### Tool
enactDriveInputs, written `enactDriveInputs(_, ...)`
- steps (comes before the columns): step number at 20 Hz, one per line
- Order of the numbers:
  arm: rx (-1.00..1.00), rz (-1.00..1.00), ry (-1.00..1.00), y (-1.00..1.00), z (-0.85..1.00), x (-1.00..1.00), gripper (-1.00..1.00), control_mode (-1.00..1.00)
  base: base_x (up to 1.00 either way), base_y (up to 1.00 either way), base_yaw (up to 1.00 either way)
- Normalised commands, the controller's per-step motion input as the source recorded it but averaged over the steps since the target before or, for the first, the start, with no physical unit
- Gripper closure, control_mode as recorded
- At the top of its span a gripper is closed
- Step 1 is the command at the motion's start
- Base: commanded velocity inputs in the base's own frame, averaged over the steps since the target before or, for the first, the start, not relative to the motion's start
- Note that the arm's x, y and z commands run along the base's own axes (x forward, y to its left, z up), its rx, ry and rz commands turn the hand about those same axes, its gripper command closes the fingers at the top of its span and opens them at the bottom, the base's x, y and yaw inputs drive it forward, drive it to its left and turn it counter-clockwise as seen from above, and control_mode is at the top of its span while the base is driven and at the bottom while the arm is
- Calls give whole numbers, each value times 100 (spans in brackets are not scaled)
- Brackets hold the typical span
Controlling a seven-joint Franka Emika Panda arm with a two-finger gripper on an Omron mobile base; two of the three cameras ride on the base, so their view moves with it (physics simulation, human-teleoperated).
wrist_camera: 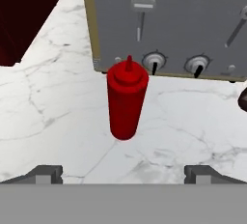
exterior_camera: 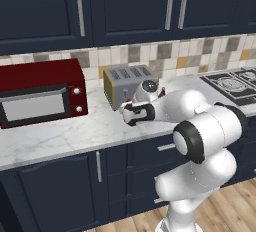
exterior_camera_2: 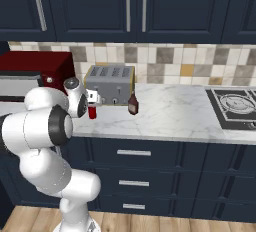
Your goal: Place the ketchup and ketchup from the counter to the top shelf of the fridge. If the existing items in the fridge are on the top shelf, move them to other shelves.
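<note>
Facing red ketchup (wrist_camera: 126, 100), maroon ketchup (exterior_camera_2: 133, 104) aside.

Arm bent forward, end effector (wrist_camera: 123, 174) low (jaws wide apart).

- Evenly and softly lit throughout, rendered, with no obvious light source.
- No visible shadow under the red ketchup bottle (wrist_camera: 126, 100) on the counter (wrist_camera: 58, 121).
- Low-resolution, slightly soft; no glare.

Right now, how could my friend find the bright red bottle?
Look along the marble counter to the grey toaster. The bright red bottle stands upright just in front of it. It is slim with a pointed nozzle, unlike the squat dark maroon bottle nearby.
</note>
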Motion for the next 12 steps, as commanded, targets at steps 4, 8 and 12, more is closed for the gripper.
enactDriveInputs(4, 0, 0, 0, 0, -19, 35, -100, -100, 0, 0, 0)
enactDriveInputs(8, 0, 0, 0, 0, -18, 38, -100, -100, 0, 0, 0)
enactDriveInputs(12, 0, 0, 0, 0, -13, 36, -100, -100, 0, 0, 0)
